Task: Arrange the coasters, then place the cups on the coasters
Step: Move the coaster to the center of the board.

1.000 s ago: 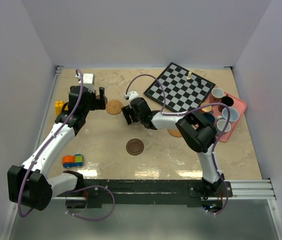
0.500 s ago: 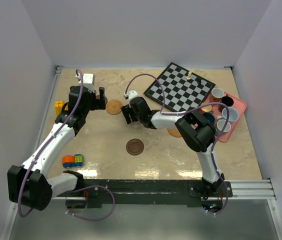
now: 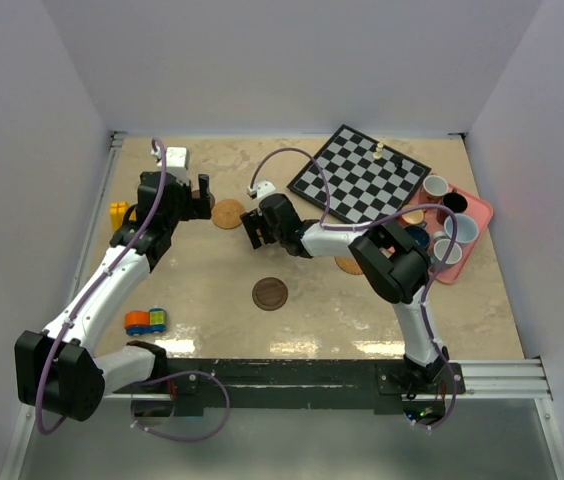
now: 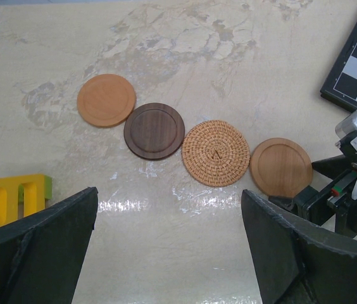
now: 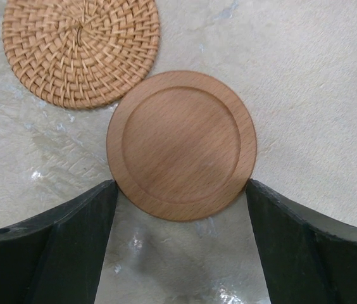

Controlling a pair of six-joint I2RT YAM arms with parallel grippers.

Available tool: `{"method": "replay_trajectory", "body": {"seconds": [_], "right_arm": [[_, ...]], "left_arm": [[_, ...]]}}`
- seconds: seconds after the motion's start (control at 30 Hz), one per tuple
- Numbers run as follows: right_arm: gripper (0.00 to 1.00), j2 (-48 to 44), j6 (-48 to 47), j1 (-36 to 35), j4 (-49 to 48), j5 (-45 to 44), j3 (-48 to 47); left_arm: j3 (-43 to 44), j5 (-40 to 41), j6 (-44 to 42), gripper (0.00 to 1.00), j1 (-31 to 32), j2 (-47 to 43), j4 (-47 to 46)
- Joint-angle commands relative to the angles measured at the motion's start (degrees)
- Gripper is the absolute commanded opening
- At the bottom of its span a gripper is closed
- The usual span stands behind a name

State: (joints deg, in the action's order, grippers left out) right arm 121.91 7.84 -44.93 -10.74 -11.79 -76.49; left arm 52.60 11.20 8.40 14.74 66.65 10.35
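**Row of coasters:** four discs flat on the table, running from 10 o'clock to 4 o'clock in the left wrist view.
- Plain light-wood coaster [image 4: 106, 100].
- Dark brown coaster [image 4: 154, 130], touching the first.
- Woven coaster [image 4: 216, 152], touching the dark one.
- Second plain wood coaster [image 4: 281, 167], just beside the woven one.

**Loose coasters:**
- Another dark coaster [image 3: 270, 294] lies alone at 6 o'clock of the row.
- A tan coaster [image 3: 349, 265] is half hidden under the right arm.

**Cups:** [image 3: 435, 187] several stand grouped in the pink tray [image 3: 475, 208] at the table's 3 o'clock edge.

**Left gripper:** [image 4: 169, 193] fully spread, holding nothing, and hanging above the row.

**Right gripper:** [image 5: 180, 190] spread wide. The second plain wood coaster lies flat between its fingers [image 5: 52, 244], with a fingertip at the rim on each side. Whether they touch the rim cannot be told.

**Other items:**
- Chessboard [image 3: 360, 178] at 1 o'clock.
- Yellow block [image 4: 4, 199] at 9 o'clock.
- Toy car [image 3: 147, 321] at 7 o'clock.
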Motion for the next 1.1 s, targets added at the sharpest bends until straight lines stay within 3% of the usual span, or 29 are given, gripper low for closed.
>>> {"method": "replay_trajectory", "body": {"seconds": [0.0,0.2,0.8,1.07], "right_arm": [[0.88,2.2,0.16,0.19,4.33,1.68,-0.15],[0.98,1.4,-0.19,0.19,3.98,2.91,0.2],[0.99,-12.74,2.19,0.1,5.64,3.8,9.6],[0.98,-21.79,4.9,-4.2,10.38,5.46,16.18]], "left_arm": [[0.05,0.57,0.03,1.0,-0.42,-0.65,-2.09],[0.05,0.49,0.03,1.0,-0.42,-0.47,-2.18],[0.05,0.31,-0.05,1.0,-0.42,-0.82,-2.18],[-0.13,-0.3,0.03,1.0,-0.42,-1.44,-2.26]]}}
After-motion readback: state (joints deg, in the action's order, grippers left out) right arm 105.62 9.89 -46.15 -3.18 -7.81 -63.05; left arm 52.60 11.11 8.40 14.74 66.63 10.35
